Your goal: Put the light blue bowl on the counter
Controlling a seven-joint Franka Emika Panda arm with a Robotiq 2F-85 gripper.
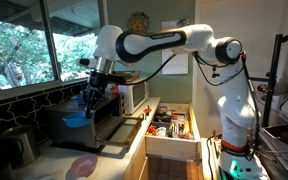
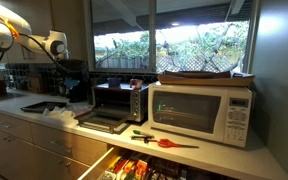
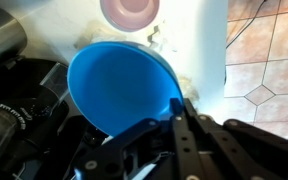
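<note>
Wrist view: the pincer (image 3: 174,108) is clamped on the rim of the light blue bowl (image 3: 119,85), held above the worktop (image 3: 199,40). A thin rim grip could let it slip and tumble.

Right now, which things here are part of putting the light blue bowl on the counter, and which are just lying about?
Part of the job:
small round light blue plastic bowl, gripped at its rim by the end effector
pale beige flat counter

Just lying about:
round pink bowl
black toaster oven
white microwave
open light wooden drawer
</note>
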